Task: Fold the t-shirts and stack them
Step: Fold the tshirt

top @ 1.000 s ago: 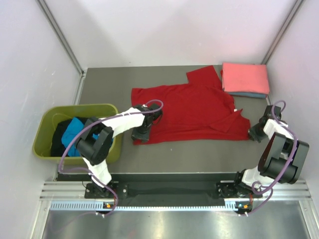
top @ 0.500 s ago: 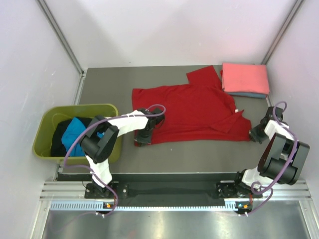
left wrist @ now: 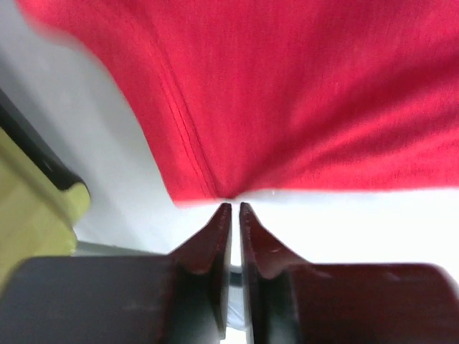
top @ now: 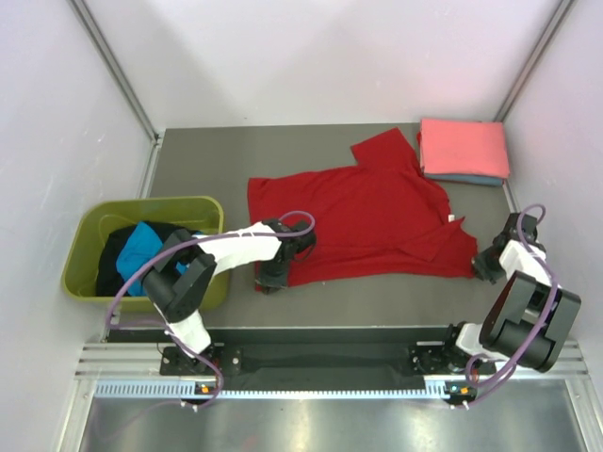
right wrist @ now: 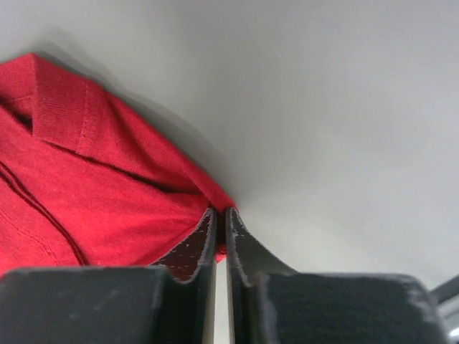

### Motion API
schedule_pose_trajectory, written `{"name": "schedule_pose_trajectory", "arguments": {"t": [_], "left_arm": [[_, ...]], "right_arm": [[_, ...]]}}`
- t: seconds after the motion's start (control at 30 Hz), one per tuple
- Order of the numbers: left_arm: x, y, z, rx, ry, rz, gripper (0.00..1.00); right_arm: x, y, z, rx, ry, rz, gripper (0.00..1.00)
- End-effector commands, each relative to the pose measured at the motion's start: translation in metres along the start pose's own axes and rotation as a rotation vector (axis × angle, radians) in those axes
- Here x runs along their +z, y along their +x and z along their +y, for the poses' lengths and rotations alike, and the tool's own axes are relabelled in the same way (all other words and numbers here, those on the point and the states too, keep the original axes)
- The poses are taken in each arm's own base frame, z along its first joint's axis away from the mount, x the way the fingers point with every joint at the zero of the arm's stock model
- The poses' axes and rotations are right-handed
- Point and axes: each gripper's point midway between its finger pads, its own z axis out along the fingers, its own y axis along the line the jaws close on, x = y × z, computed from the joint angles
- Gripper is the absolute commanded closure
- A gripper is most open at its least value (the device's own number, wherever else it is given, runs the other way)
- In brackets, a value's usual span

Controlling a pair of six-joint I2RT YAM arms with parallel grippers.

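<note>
1. Both arms have drawn back toward 6 o'clock since 1 s ago. The red tee (top: 363, 212) came w/ them: its near hem now lies closer to the 6 o'clock edge of the counter (top: 207, 155), and its far sleeve sits further from the 12 o'clock edge.
2. Left fingers (top: 271, 275): at the tee's 7 o'clock corner in the top view. On the wrist cam the fingertips (left wrist: 224, 213) are all but closed, w/ only a hairline slit btw them. The hem corner runs straight into the tips, so it's pinched.
3. Right fingers (top: 485, 266): at the tee's 4 o'clock corner, near the counter's 3 o'clock edge. On the wrist cam the fingertips (right wrist: 208, 228) are pressed nearly together w/ red cloth caught btw them. A stitched hem band shows at 10 o'clock in that view.
4. Red tee: spread across the middle of the counter, near hem stretched btw the two grips. One sleeve points to 1 o'clock, and there are some folds on the 3 o'clock side.
5. Salmon-pink tee (top: 464, 148): folded at the counter's 1–2 o'clock corner. It lies on a blue tee (top: 471, 179) whose edge peeks out on the 6 o'clock side. The red sleeve is just beside this stack; can't tell if it touches.
6. Olive-green tub (top: 89, 226): at 9 o'clock, on the counter. It holds a turquoise tee (top: 141, 247) bundled on a black tee (top: 111, 259).
</note>
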Motion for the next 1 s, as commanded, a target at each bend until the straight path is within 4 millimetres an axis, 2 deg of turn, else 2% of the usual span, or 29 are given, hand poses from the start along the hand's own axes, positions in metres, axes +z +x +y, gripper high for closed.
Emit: {"name": "schedule_pose_trajectory", "arguments": {"t": [0.0, 0.07, 0.1, 0.17, 0.23, 0.33, 0.4, 0.43, 0.5, 0.53, 0.57, 0.67, 0.73, 0.83, 0.97], "left_arm": [[-0.020, 0.008, 0.007, -0.039, 0.019, 0.002, 0.76], [-0.028, 0.004, 0.010, -0.034, 0.010, -0.010, 0.73], [-0.033, 0.000, 0.016, -0.033, -0.011, -0.031, 0.69], [-0.046, -0.013, 0.020, -0.008, -0.027, -0.065, 0.66], [-0.058, -0.032, 0.020, 0.001, -0.028, -0.112, 0.65], [-0.065, -0.061, 0.023, -0.003, 0.003, -0.140, 0.65], [-0.063, -0.075, 0.020, 0.044, 0.019, -0.147, 0.65], [-0.066, -0.084, 0.015, 0.058, 0.047, -0.157, 0.64], [-0.059, -0.093, 0.012, 0.137, 0.050, -0.147, 0.64], [-0.061, -0.104, 0.016, 0.134, 0.025, -0.168, 0.64], [-0.055, -0.107, 0.017, 0.151, 0.021, -0.154, 0.63], [-0.051, -0.122, 0.013, 0.191, 0.051, -0.171, 0.60], [-0.050, -0.133, 0.018, 0.180, 0.053, -0.184, 0.59], [-0.040, -0.140, 0.023, 0.165, 0.073, -0.161, 0.57], [-0.026, -0.135, 0.022, 0.174, 0.078, -0.122, 0.56]], "right_arm": [[-0.011, -0.006, -0.013, 0.002, 0.055, -0.033, 0.94], [-0.017, -0.012, -0.013, 0.000, 0.057, -0.058, 0.89], [-0.020, -0.012, -0.014, -0.002, 0.063, -0.056, 0.81], [-0.029, -0.021, -0.011, -0.007, 0.057, -0.085, 0.74], [-0.038, -0.026, -0.011, -0.015, 0.055, -0.104, 0.71], [-0.051, -0.036, -0.004, -0.026, 0.028, -0.143, 0.69], [-0.056, -0.037, 0.006, -0.041, -0.013, -0.146, 0.67], [-0.057, -0.033, 0.014, -0.055, -0.048, -0.133, 0.67], [-0.058, -0.025, 0.032, -0.106, -0.096, -0.123, 0.66], [-0.056, -0.019, 0.038, -0.126, -0.103, -0.105, 0.66], [-0.057, -0.009, 0.051, -0.169, -0.130, -0.089, 0.66], [-0.057, 0.010, 0.069, -0.223, -0.151, -0.056, 0.65], [-0.052, 0.024, 0.072, -0.214, -0.169, -0.013, 0.64], [-0.042, 0.041, 0.077, -0.222, -0.189, 0.030, 0.64], [-0.031, 0.051, 0.084, -0.235, -0.185, 0.056, 0.64]]}}
